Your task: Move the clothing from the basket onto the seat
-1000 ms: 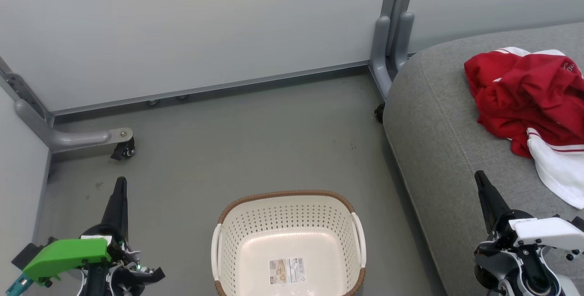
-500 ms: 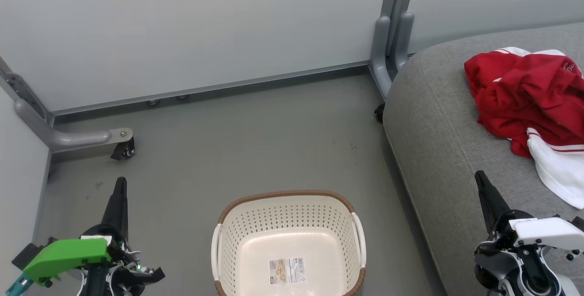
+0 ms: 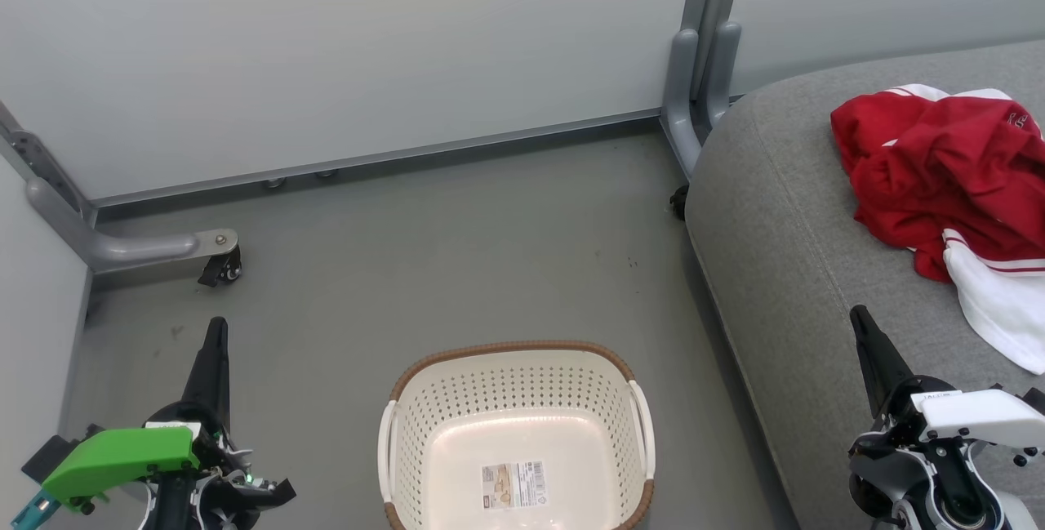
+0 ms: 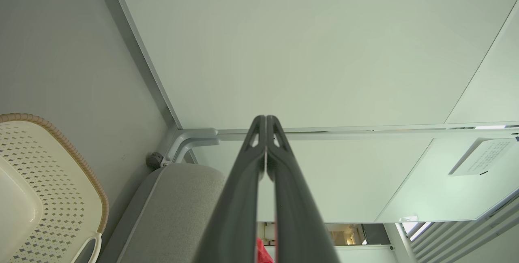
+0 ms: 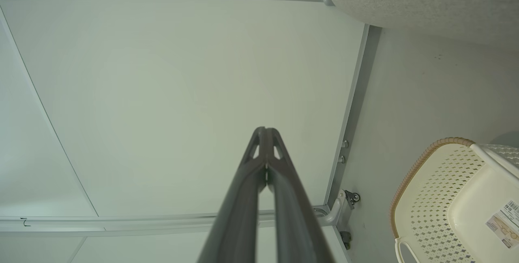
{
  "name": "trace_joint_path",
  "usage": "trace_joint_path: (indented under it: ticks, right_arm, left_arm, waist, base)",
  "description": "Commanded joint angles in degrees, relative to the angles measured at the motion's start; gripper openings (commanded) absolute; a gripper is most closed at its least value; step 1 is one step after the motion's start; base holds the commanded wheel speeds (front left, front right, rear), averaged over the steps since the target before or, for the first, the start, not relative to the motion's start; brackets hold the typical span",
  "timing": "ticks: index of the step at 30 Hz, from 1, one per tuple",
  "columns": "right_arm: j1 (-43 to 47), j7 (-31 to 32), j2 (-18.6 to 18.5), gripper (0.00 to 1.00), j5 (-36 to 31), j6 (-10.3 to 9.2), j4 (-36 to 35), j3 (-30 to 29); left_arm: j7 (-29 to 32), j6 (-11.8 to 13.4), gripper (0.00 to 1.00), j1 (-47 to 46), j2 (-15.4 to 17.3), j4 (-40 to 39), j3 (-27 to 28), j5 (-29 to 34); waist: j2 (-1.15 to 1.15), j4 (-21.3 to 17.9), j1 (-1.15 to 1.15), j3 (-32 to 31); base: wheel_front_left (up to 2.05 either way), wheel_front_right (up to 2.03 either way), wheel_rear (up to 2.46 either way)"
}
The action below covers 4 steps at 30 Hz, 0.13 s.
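Red clothing [image 3: 947, 171] with white stripes and panels lies bunched on the grey seat [image 3: 784, 269] at the right. The cream basket [image 3: 514, 440] with a brown rim stands on the floor at bottom centre, holding nothing but its label [image 3: 513, 485]. My left gripper [image 3: 216, 326] is shut and points forward over the floor left of the basket. My right gripper [image 3: 857, 313] is shut above the seat's front part, below the clothing. In both wrist views the fingers [image 4: 265, 119] [image 5: 265, 129] press together, with a slice of basket [image 4: 48, 190] [image 5: 454, 198] at the side.
Pale partition walls [image 3: 343, 48] close off the back and left. Grey frame feet with castors [image 3: 220, 265] [image 3: 690, 105] rest on the grey floor [image 3: 457, 260] near the walls.
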Motion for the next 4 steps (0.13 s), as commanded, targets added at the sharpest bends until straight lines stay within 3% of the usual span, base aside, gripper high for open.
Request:
trace_joint_path:
  ticks: [1,4]
  right_arm:
    - [-0.56,0.29,-0.07,0.00,-0.23,0.00,0.15,-0.16]
    - [-0.57,0.29,-0.06,0.00,-0.21,0.00,0.16,-0.18]
  left_arm:
    - [0.15,-0.28,0.00,-0.75,-0.02,0.05,0.22,0.19]
    - [0.15,-0.28,0.00,-0.75,-0.04,0.05,0.26,0.25]
  waist:
    - [0.00,0.00,0.00,0.00]
    - [0.00,0.00,0.00,0.00]
  base:
    - [0.00,0.00,0.00]
    - [0.00,0.00,0.00]
